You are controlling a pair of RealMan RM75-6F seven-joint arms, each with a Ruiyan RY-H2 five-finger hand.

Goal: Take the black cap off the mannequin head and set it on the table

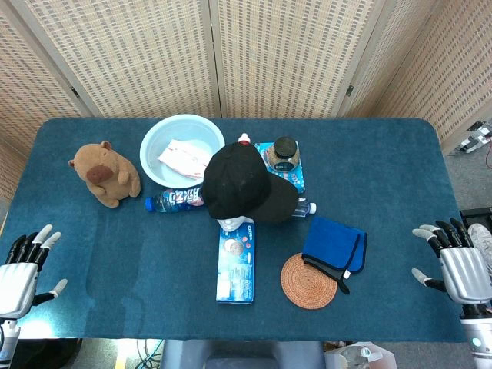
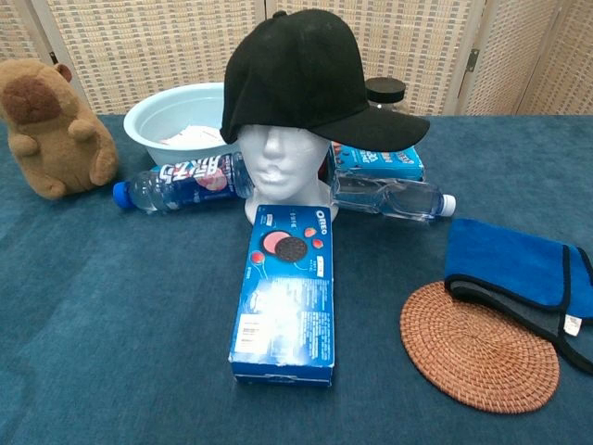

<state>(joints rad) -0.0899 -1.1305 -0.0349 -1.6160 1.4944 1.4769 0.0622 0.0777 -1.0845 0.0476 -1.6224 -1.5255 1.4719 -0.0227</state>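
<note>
A black cap [image 1: 242, 184] [image 2: 306, 79] sits on the white mannequin head [image 2: 281, 167] at the table's middle, its brim pointing to the right. My left hand [image 1: 23, 269] hovers above the near left edge of the table, fingers spread, holding nothing. At the near right edge my right hand [image 1: 457, 265] hovers the same way, fingers apart and empty. Both hands are far from the cap. The chest view shows neither hand.
Around the head: a blue Oreo box [image 1: 236, 261] [image 2: 287, 297] in front, two water bottles [image 2: 181, 181] [image 2: 389, 197] beside it, a pale bowl [image 1: 182, 150], a dark-lidded jar [image 1: 285, 151], a plush capybara [image 1: 104, 173], a woven coaster [image 1: 308, 280] and a blue cloth [image 1: 334, 244].
</note>
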